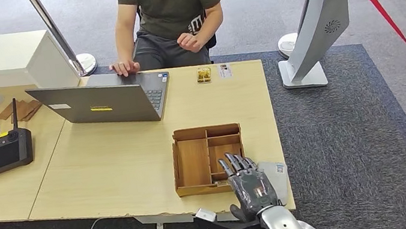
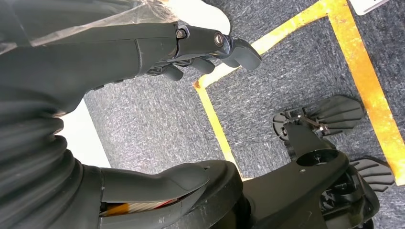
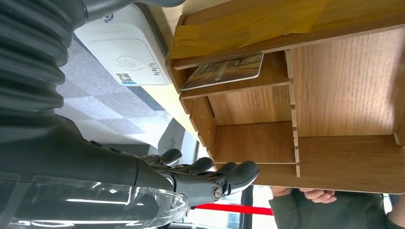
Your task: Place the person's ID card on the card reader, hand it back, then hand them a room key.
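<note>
Two adjoining tables span the head view's left and centre, with a person (image 1: 170, 10) seated at upper centre. Wooden tray (image 1: 192, 161) sits lower centre; the white card reader (image 1: 279, 176) lies just right of it. Right hand (image 1: 251, 186) hovers at the tray's near edge, fingers spread, empty. Left hand (image 2: 200, 52) hangs over the floor, open, empty. Room key card (image 3: 224, 71) lies in a near tray compartment. ID card: can't tell. Judgement: key-pickup step; next move needs a reach into that compartment and a pinch.

Almost no text can be read. On the white card reader (image 3: 125, 52), a contactless wave symbol, a QR code and a small row of icons are printed, without legible words. A yellow label is seen on the laptop (image 1: 101, 108), and a label on the table (image 1: 224, 70); their print is too small to read.
</note>
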Controlling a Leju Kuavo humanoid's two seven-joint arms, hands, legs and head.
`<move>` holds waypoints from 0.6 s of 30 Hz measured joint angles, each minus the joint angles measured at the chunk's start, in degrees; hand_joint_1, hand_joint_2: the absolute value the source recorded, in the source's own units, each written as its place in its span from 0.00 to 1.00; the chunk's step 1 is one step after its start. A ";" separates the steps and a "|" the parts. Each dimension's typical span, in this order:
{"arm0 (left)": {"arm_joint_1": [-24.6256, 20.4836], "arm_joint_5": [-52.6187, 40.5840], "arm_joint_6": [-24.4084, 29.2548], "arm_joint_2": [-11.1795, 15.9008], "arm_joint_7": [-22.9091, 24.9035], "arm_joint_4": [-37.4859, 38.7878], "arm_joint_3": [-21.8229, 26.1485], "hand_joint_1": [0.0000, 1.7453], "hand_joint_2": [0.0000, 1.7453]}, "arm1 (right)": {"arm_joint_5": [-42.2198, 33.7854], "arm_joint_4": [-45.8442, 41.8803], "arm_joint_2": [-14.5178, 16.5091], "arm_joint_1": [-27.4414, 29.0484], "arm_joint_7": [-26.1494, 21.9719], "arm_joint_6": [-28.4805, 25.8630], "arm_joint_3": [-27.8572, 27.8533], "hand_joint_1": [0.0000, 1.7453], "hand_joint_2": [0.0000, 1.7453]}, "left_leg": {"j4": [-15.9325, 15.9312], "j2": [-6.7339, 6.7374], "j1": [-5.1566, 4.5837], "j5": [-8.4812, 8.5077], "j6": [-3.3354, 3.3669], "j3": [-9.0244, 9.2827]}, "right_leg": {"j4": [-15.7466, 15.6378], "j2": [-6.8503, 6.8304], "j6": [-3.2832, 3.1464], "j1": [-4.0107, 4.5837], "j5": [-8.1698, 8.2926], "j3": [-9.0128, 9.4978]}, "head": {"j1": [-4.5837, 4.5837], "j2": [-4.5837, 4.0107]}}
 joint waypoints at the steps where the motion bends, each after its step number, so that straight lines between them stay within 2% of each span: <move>1: 0.00 -0.01 0.00 -0.01 0.00 0.00 0.00 0.00 1.00 | 0.04 0.20 0.11 -0.02 -0.03 -0.03 -0.01 0.00 1.00 | 0.00 0.00 0.00 0.00 0.00 0.00 | 0.00 0.00 0.00 0.00 0.00 0.00 | 0.00 0.00; 18: -0.20 -0.67 0.00 -0.08 0.04 0.00 0.08 0.00 1.00 | 0.32 3.79 1.50 -0.49 -1.23 -1.11 -0.05 0.00 1.00 | 0.00 0.00 0.00 0.00 0.00 0.00 | 0.00 0.00 0.00 0.00 0.00 0.00 | 0.00 0.00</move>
